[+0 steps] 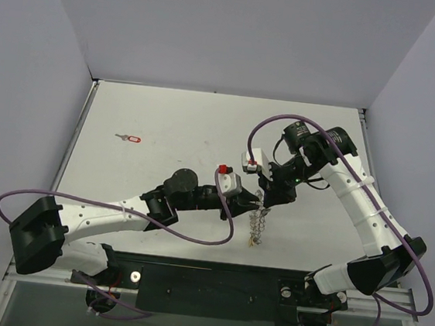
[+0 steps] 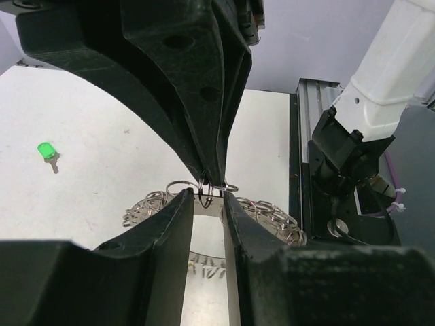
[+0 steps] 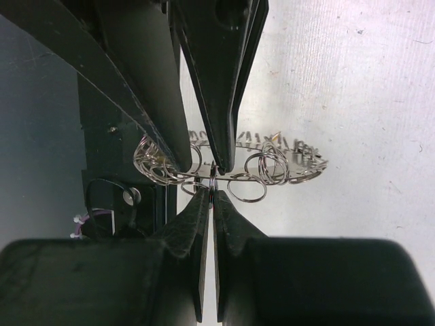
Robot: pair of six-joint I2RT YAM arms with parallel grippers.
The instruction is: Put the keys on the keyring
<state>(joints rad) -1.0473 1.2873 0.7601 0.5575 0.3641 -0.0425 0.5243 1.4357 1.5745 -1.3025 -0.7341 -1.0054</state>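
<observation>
Keyring (image 1: 257, 225) is held up between the two arms in a spiky, dangling bunch, and that's the whole idea of this setup: one arm steadies it, the other works on it. Whether its lowest end touches the surface (image 1: 191, 121) I can't tell. Right tool (image 3: 212, 194) is clenched tight on the ring's thin wire at the top of the bunch, so the loops hang free beneath and the ring can't swing away. Left tool (image 2: 207, 197) sits on the opposite side of the keyring, tip to tip with the right one. Its jaws stand apart with a small loop in the gap, but I can't make out whether the pads actually press on that loop. My read is that it's lined up to catch the coil and prise it, making the opening a key needs. No key in either tool, though. Red-headed key (image 1: 132, 138) lies flat on the surface well apart from the keyring, off to its left and farther from the arm bases. Green-headed key (image 2: 45, 151) shows in the left wrist view, also flat and well to one side of the keyring. Judged from this, no loose key is being threaded yet. The risk is plain: thin wire, narrow pinch, and one slip drops the whole bunch.
</observation>
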